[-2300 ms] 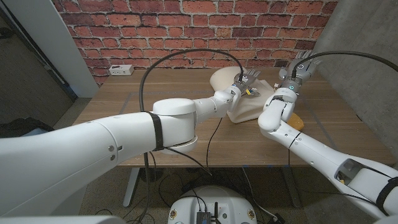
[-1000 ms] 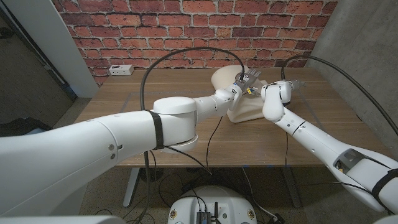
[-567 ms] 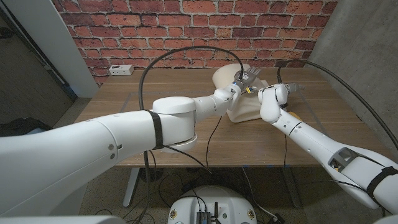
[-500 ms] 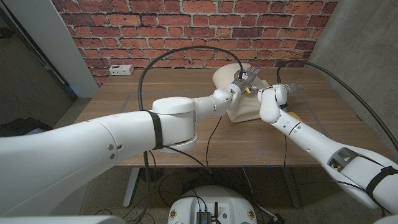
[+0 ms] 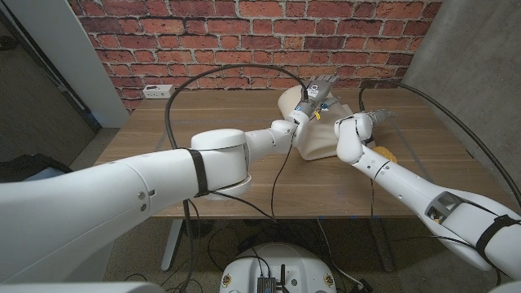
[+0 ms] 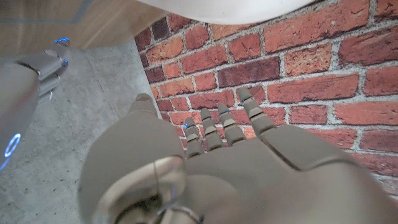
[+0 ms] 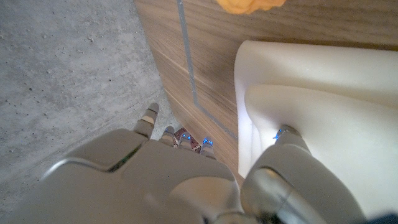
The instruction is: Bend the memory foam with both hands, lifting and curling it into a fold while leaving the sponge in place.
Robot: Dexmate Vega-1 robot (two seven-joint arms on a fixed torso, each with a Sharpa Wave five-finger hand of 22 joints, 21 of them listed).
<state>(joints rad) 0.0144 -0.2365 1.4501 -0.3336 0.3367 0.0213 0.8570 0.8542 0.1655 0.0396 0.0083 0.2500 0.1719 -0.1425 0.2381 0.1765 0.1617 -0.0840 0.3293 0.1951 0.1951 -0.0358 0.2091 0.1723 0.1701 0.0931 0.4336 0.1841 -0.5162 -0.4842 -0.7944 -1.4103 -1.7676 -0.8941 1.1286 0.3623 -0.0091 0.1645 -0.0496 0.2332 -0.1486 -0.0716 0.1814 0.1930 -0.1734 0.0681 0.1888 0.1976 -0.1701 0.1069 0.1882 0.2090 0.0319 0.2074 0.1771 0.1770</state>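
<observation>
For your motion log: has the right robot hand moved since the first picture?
Yes. The right robot hand has come down.

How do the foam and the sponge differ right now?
The foam is cream and large; the sponge is orange and small. The foam is curled up off the table, with the left hand above it and the right hand at its edge; the sponge lies untouched behind the right arm. Both are on the table.
</observation>
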